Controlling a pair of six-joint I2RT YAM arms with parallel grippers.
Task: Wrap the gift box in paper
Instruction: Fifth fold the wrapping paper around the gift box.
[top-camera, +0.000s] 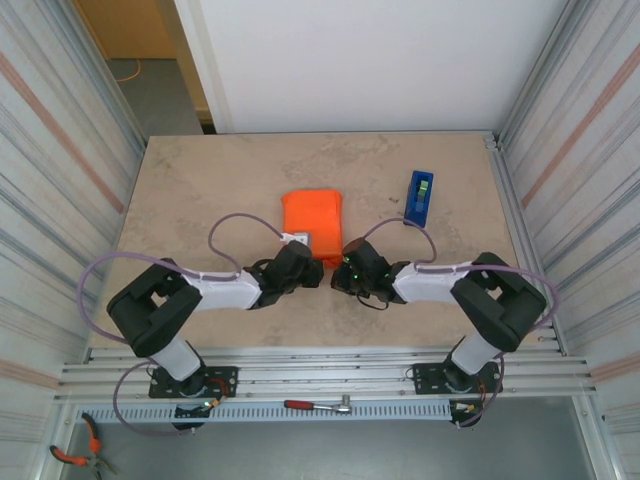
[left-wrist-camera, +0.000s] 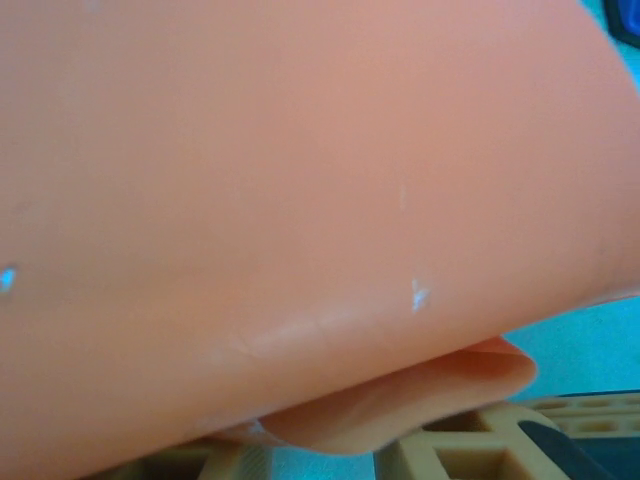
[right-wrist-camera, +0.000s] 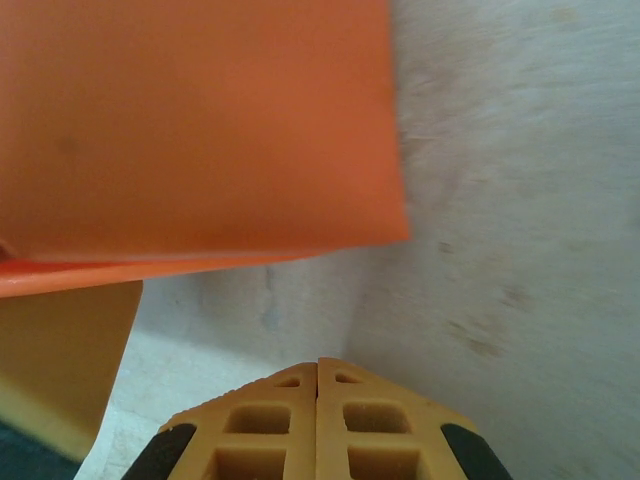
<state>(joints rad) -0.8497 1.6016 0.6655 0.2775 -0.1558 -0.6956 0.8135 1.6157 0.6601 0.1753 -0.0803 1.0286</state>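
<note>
- Mid-table, the paper lies folded into a compact orange bundle. You cannot make out the gift box under it.
- At the bundle's near left corner sits a small pale patch; too small to tell what it is.
- Your left gripper is at that near edge. In the left wrist view the sheet curves close over the lens, and a rolled fold hangs just above one of the fingers. You cannot tell whether the jaws pinch the paper or stand free.
- Your right gripper is clenched, tips pressed together with nothing between them. It stops just short of the paper's near edge, not touching.
- From the right wrist, that edge runs straight to a sharp corner and stands a little off the surface, with shadow beneath it.
- Right of that corner the table is bare.
- From above, both wrists crowd the bundle's near side, close to each other.
- Open tabletop lies left of the bundle and beyond it.
- The blue tape dispenser stands to the bundle's right, toward the far side, well apart from the paper.
</note>
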